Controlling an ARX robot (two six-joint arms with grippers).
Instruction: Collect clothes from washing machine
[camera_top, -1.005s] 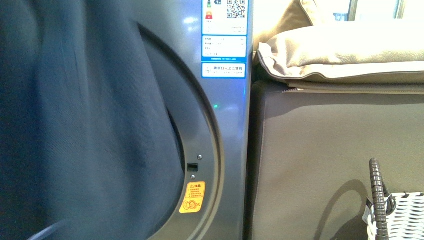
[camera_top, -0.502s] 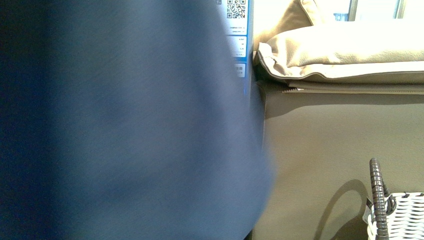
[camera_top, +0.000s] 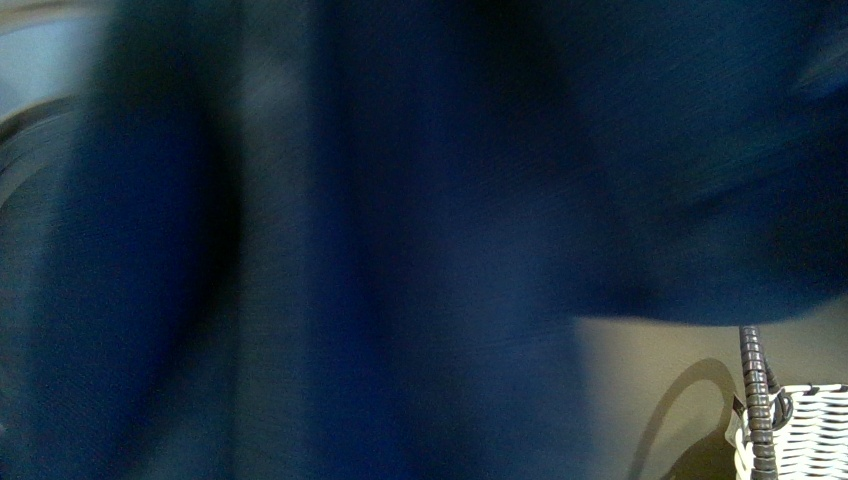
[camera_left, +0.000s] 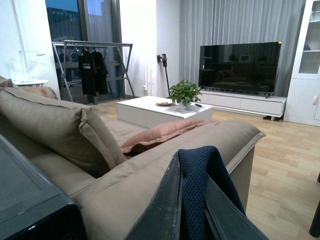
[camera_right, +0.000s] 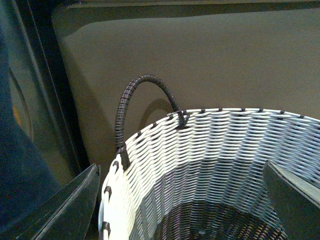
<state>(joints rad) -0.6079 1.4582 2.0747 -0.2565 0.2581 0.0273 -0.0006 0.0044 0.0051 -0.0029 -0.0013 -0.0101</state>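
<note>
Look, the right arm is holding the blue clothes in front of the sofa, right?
No. The left arm's jaws hold the blue clothes in front of the sofa; the left wrist view shows it. The right arm's jaws are open, above the basket.

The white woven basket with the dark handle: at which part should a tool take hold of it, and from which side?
Probably the dark wrapped handle, at the top of its arch, coming from above. It stands upright above the rim of the white woven basket, with an open gap beneath for one tool finger; the wall looks too wide.
</note>
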